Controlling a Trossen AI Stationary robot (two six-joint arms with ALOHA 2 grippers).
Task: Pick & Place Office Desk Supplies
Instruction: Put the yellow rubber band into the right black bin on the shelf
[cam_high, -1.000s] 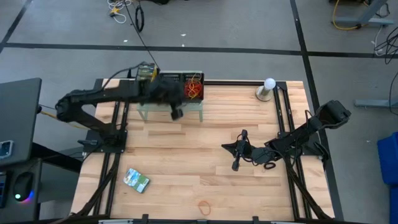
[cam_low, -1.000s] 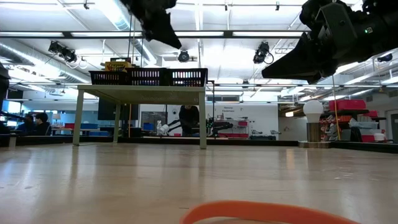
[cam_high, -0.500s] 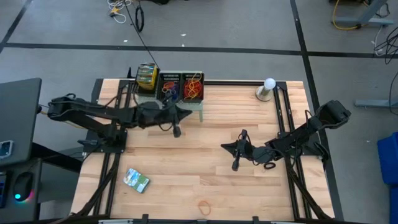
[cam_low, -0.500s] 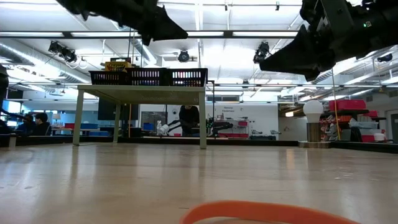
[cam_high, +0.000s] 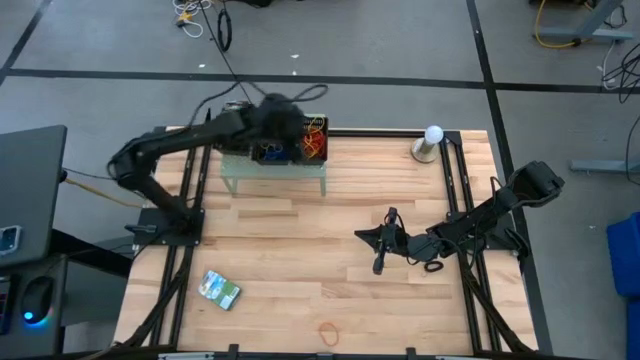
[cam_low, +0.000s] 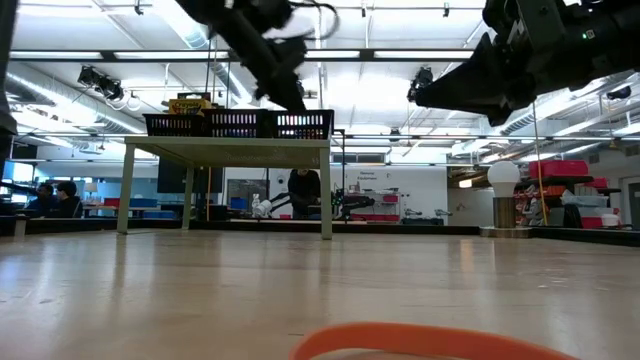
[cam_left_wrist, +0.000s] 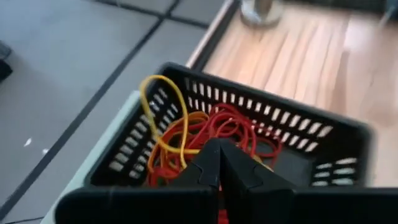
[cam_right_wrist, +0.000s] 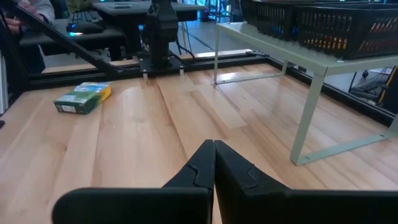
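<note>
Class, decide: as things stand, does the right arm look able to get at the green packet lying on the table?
Probably yes. The right gripper is shut, and only bare table lies between it and the green packet.

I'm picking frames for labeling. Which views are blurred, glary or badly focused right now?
Low view: the orange rubber band at the bottom edge is a soft out-of-focus smear, and the ceiling lights wash out. Left wrist view: the black mesh tray rim looks smeared. Right wrist view: the green packet is readable.
</note>
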